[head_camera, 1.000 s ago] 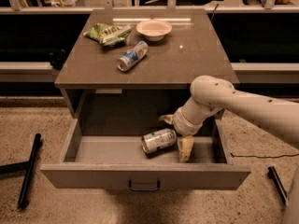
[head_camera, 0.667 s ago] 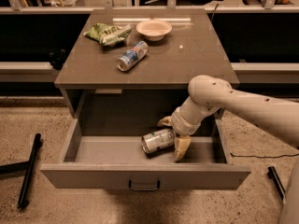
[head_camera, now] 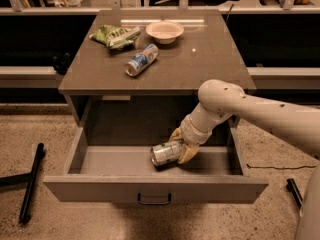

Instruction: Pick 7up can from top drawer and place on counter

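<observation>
The 7up can (head_camera: 164, 153), silvery with green marks, lies on its side inside the open top drawer (head_camera: 150, 189), right of centre. My gripper (head_camera: 178, 148) reaches down into the drawer from the right. Its two yellowish fingers (head_camera: 189, 153) straddle the can's right end and press against it. The can rests on or just above the drawer floor. The counter (head_camera: 200, 64) is the grey-brown cabinet top above the drawer.
On the counter lie a blue-and-white can (head_camera: 141, 60) on its side, a green crumpled bag (head_camera: 115, 35) and a pale bowl (head_camera: 164, 31). A black stand leg (head_camera: 31, 181) lies on the floor at the left, and a dark cable (head_camera: 280, 167) at the right.
The gripper has shifted slightly left along the can and its fingers have drawn closer together around the can's right end. The can has barely moved.
</observation>
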Robot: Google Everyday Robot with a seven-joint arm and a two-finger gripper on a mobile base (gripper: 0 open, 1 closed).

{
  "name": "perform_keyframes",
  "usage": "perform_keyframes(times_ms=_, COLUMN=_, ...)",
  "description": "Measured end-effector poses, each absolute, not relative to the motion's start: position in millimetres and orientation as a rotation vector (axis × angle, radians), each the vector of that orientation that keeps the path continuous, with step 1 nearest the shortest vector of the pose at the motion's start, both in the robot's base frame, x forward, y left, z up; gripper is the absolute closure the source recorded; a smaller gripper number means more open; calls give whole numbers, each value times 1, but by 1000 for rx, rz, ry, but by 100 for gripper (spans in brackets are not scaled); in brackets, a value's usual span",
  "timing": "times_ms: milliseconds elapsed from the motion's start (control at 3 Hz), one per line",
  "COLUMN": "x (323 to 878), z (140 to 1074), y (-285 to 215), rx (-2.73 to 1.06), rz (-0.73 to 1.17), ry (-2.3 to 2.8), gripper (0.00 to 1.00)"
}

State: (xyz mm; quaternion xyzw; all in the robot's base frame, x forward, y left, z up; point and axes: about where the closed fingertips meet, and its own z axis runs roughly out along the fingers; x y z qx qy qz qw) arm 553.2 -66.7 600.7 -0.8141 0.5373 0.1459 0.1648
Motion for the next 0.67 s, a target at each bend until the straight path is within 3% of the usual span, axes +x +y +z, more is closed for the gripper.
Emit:
perform_keyframes(times_ms=333, x=553, z=613, y=-84, rx=-2266, rz=386, ry=1572, gripper=96)
perform_keyframes(times_ms=667, x=550, z=639, y=-108, rx=-2194, rz=336, ry=1610, gripper=100)
